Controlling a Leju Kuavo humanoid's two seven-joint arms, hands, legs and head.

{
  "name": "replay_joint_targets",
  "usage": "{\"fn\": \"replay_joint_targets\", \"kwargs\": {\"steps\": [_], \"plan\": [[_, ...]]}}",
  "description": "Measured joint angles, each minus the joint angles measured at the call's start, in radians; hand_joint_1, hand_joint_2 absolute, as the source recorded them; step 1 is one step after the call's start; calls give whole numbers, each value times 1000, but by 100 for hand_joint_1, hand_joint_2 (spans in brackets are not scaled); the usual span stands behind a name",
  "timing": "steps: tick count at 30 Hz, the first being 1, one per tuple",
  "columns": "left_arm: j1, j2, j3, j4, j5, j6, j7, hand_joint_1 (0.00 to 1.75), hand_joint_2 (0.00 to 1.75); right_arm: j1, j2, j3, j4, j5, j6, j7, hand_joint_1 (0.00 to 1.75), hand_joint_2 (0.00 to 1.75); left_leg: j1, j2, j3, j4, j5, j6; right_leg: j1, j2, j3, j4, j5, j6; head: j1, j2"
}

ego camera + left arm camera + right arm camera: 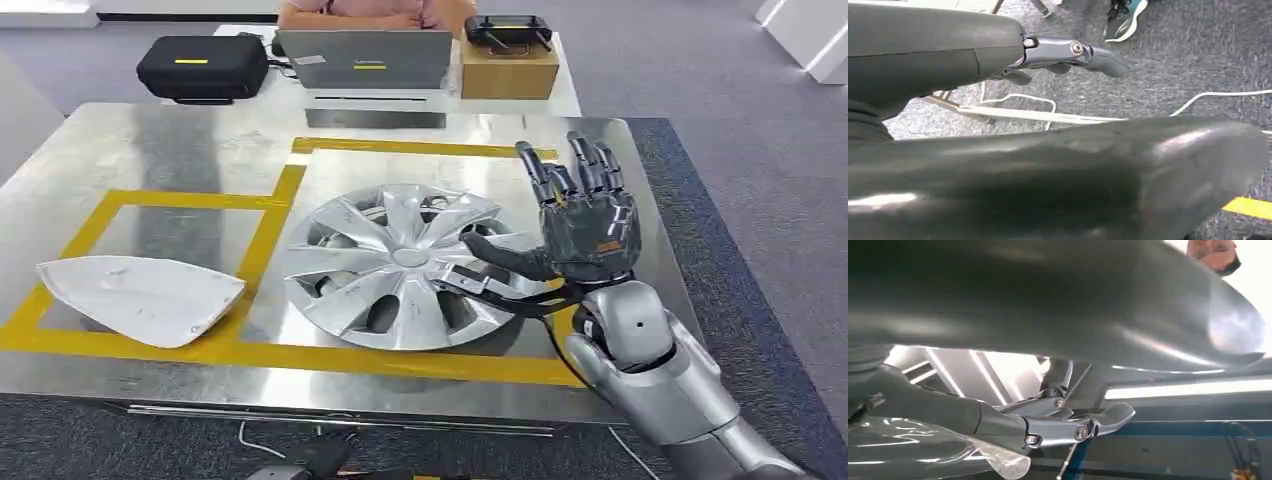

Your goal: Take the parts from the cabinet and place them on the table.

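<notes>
Your silver multi-spoke plastic wheel cover [405, 265] lies flat on the brushed steel table [150, 140], inside the larger box of yellow tape [265, 225]. To its left, in the smaller taped box, the white curved shell-shaped part [140, 297] rests well apart from it.

On the far side stand a black zippered case [202, 66], a grey laptop [362, 58] and a brown cardboard box [508, 70] topped by a black controller [508, 32]; a person [365, 13] sits behind the laptop.

Your right hand [575, 225] is raised over the wheel cover's right edge, palm towards the cover, dark fingers [585, 165] spread and pointing up, thumb reaching left over the spokes; it holds nothing. Its silver forearm [660, 385] enters from the near right.

Your left hand [1058, 52] hangs over grey carpet [1173, 65] and white cables [1218, 95]; its fingers are outstretched and grasp nothing.
</notes>
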Motion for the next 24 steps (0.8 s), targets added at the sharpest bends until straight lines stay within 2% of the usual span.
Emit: {"fn": "replay_joint_targets", "kwargs": {"steps": [1, 2, 3, 4, 6, 7, 8, 9, 11, 12, 13, 14, 15, 16, 17, 18, 19, 20, 22, 23, 24], "plan": [[0, 0, 0, 0, 3, -12, 3, 0, 0, 0, 0, 0, 0, -4, 3, 0, 0, 0, 2, -2, 0, 4, -3, -8, -4, 1, 53, -104, 47, 2, -1, 0], [-1, 1, 0, 0, 5, -22, 8, 0, 0, 3, 0, 0, 1, -5, 6, 0, 0, 0, 2, -2, -3, 9, -6, -17, -6, 14, 77, -153, 34, 6, -1, 0], [-2, 3, 0, 0, 6, -25, 10, 0, 0, 6, 0, 1, 2, -6, 10, 0, 0, 0, -4, -4, -11, 17, -6, -24, -1, 20, 82, -154, 47, -5, 2, 0], [-1, 3, 0, 0, 6, -27, 10, 0, 0, 10, 0, 2, 2, -7, 12, -1, 0, 0, -5, -5, -14, 18, -2, -28, -2, 17, 78, -147, 49, -12, -3, 0], [1, 6, 0, 1, 7, -30, 11, 0, 0, 18, -1, 2, 3, -8, 12, -3, 0, 0, -2, -7, -15, 16, 3, -36, 4, 14, 73, -140, 51, -21, -3, 0], [1, 8, 0, 1, 7, -32, 11, 0, 0, 17, 0, 2, 3, -8, 12, -3, 0, 0, -1, -6, -19, 19, -3, -41, -3, 6, 69, -142, 56, -32, -4, 0], [0, 7, -1, 1, 8, -32, 11, 0, 0, 14, 0, 2, 3, -9, 13, -2, 0, 0, -3, 22, -24, 35, -27, -45, -2, 3, 67, -143, 60, -40, -8, 0], [-2, 7, -1, 1, 10, -33, 11, 0, 0, 15, 0, 2, 3, -9, 13, -3, 0, 0, -3, 45, -42, 86, -72, -50, -1, 0, 62, -143, 64, -49, -15, 0], [-4, 7, -2, 1, 11, -33, 11, 0, 0, 19, 0, 2, 3, -9, 13, -3, 0, 0, -1, 59, -100, 248, -165, -53, 4, -13, 48, -143, 72, -59, -16, 0], [-4, 7, -3, 1, 12, -32, 11, 0, 0, 20, 0, 2, 3, -9, 13, -3, 0, 0, -1, 60, -119, 315, -195, -53, 6, -18, 40, -142, 77, -60, -16, 0], [-4, 7, -4, 1, 12, -33, 11, 0, 0, 22, 0, 2, 3, -9, 13, -3, 0, 0, -1, 60, -116, 332, -197, -51, 8, -22, 33, -142, 83, -60, -16, 0], [-4, 7, -4, 1, 12, -33, 11, 0, 0, 22, 0, 2, 3, -9, 13, -3, 0, 0, -1, 60, -93, 307, -182, -48, 10, -26, 26, -142, 88, -60, -16, 0], [-4, 7, -5, 1, 12, -33, 11, 0, 0, 21, 0, 2, 3, -9, 13, -3, 0, 0, -3, 60, -28, 210, -142, -39, 14, -29, 19, -142, 96, -59, -16, 0], [-5, 7, -5, 1, 12, -33, 11, 0, 0, 21, 0, 2, 3, -9, 13, -3, 0, 0, -5, 60, 23, 132, -116, -31, 16, -30, 16, -142, 101, -58, -16, 0], [-6, 7, -5, 1, 12, -32, 11, 0, 0, 20, 0, 2, 3, -9, 13, -3, 0, 0, -11, 65, 84, 44, -95, -19, 16, -31, 14, -142, 106, -55, -15, 0], [-9, 8, -5, 1, 12, -33, 11, 0, 0, 21, 0, 1, 3, -9, 13, -3, 0, 0, -15, 77, 101, 2, -110, -13, 23, -35, 11, -140, 112, -49, -14, 0], [-11, 7, -5, 1, 12, -33, 11, 0, 0, 20, 0, 0, 3, -9, 13, -3, 0, 0, -18, 76, 95, 3, -99, -18, 18, -36, 10, -142, 118, -44, -14, 0], [-10, 7, -5, 1, 12, -32, 12, 0, 0, 20, 0, 1, 3, -10, 13, -3, 0, 0, -21, 73, 91, 5, -95, -17, 15, -41, 10, -144, 124, -37, -15, 0], [-8, 8, -5, 1, 12, -32, 11, 0, 0, 20, 0, 1, 3, -10, 13, -3, 0, 0, -23, 70, 84, -5, -72, -7, 14, -45, 10, -157, 144, -24, -16, 0], [-10, 6, -5, 1, 12, -32, 12, 0, 0, 22, 0, 0, 3, -10, 13, -3, 0, 0, -15, 74, 80, -16, -54, -4, 12, -36, -2, -151, 126, -20, -15, 0], [-11, 5, -5, 1, 12, -33, 11, 0, 0, 21, 0, -1, 3, -10, 13, -3, 0, 0, -13, 71, 66, -20, -40, 4, 13, -23, -24, -118, 71, -18, -10, 0]]}}
